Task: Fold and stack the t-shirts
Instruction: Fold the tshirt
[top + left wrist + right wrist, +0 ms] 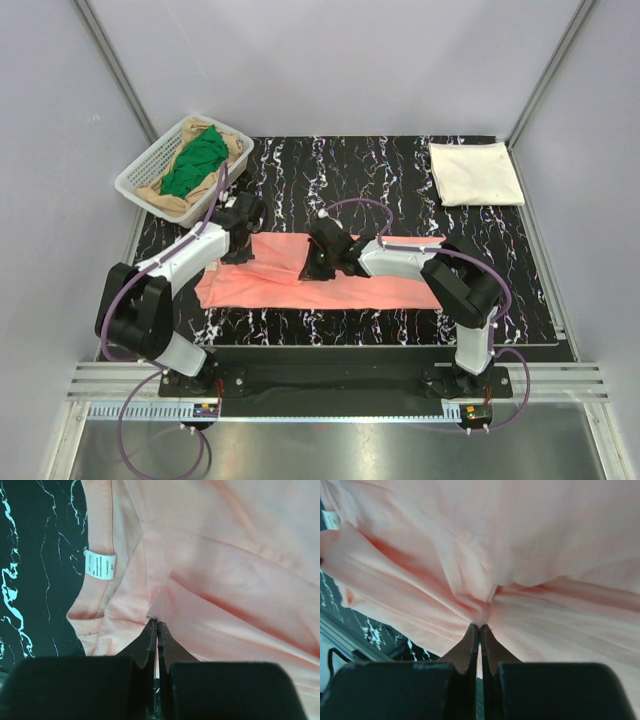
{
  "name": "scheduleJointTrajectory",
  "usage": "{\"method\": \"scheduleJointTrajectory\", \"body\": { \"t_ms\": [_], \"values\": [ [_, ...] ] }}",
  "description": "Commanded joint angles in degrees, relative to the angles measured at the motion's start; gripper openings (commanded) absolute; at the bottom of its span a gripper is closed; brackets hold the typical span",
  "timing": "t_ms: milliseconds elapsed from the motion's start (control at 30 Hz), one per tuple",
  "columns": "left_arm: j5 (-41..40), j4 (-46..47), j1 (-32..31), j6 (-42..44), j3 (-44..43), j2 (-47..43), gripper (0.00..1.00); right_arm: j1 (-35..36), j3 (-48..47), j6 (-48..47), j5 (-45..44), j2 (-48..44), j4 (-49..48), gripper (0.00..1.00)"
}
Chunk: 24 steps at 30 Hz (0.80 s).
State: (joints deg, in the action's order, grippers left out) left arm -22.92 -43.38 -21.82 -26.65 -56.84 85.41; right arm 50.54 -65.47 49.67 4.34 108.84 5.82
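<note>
Two pinches held on salmon-pink soft cloth t-shirt [300, 292], spread on black marbled table [400, 170]: left gripper [154, 625] jaws pressed onto far-left fold, right gripper [480, 627] jaws mid-shirt.

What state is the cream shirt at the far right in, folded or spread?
Folded: the cream shirt lies as a compact rectangle, with no sleeves showing.

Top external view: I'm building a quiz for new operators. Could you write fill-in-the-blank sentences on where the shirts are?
The left gripper and right gripper are both ____ on the salmon-pink t-shirt.
The green t-shirt lies ____ the white mesh basket.
The cream-white t-shirt lies folded at the table's far ____ corner.
Missing words: shut; inside; right.
</note>
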Motion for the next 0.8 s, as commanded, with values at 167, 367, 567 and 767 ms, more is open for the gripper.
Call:
{"method": "scheduleJointTrajectory", "body": {
  "t_ms": [167,367,567,767],
  "values": [
    [-1.4,0.1,2.4,-0.6,-8.3,7.0,0.0,-4.2,-4.7,0.9,4.5,0.6,0.2,0.1],
    [-2.2,0.0,4.2,-1.3,-10.7,9.5,0.08,-5.1,-5.7,1.0,4.2,-1.1,-0.5,0.19],
    [-1.0,0.0,6.4,-2.0,-11.8,7.9,0.22,-5.0,-4.3,-2.7,6.4,-2.4,-0.6,0.27],
    [6.3,1.3,6.5,-0.3,-9.5,3.0,0.32,-3.8,0.6,-13.7,8.1,-6.2,-0.5,0.32]
  ]
}}
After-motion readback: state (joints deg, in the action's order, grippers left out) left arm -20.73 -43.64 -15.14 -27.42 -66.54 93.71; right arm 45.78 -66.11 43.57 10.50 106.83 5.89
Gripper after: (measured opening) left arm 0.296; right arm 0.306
